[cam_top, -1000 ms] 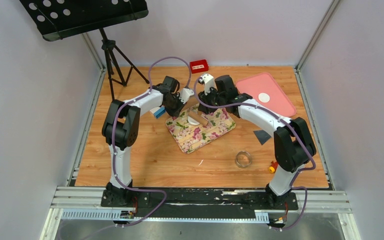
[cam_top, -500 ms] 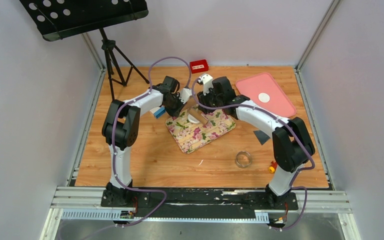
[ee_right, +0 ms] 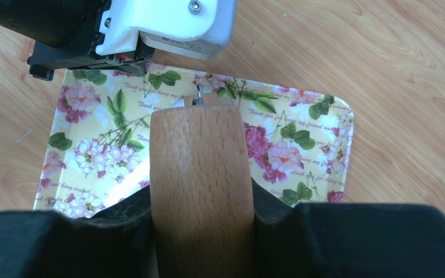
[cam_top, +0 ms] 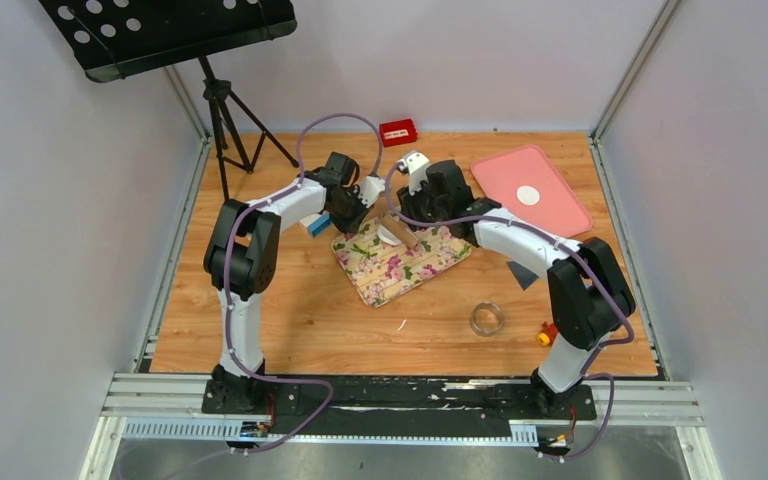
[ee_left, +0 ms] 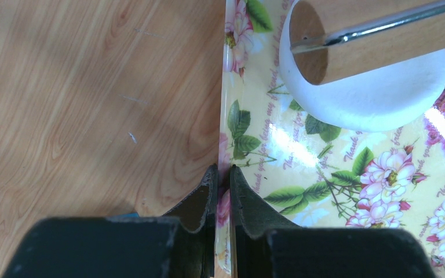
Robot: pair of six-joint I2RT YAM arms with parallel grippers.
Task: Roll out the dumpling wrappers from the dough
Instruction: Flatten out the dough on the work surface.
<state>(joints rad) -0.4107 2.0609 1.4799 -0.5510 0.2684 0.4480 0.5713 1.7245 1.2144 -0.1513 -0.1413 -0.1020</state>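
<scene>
Right tool (ee_right: 200, 215) clamps the rolling pin (ee_right: 200, 150) over thick dough (ee_left: 382, 104); left tool (ee_left: 223, 172) pinches the mat (ee_left: 324, 191); one wrapper (cam_top: 528, 195) looks done.

White dough (ee_left: 376, 98); pale-brown rolling pin (ee_right: 200, 174); pink tray (cam_top: 560, 212) — mat (cam_top: 390, 270) yellow, with pink roses, green leaves.

bright, even light, apparently from overhead, throws only soft, short shadows on the wooden table (cam_top: 290, 320). white glare streaks the glossy floral mat (ee_left: 292, 143), and the rolling pin (ee_left: 382, 52) has a glinting metal rod. the left gripper (ee_left: 222, 171), close to the lens, is dark and slightly blurred.
</scene>
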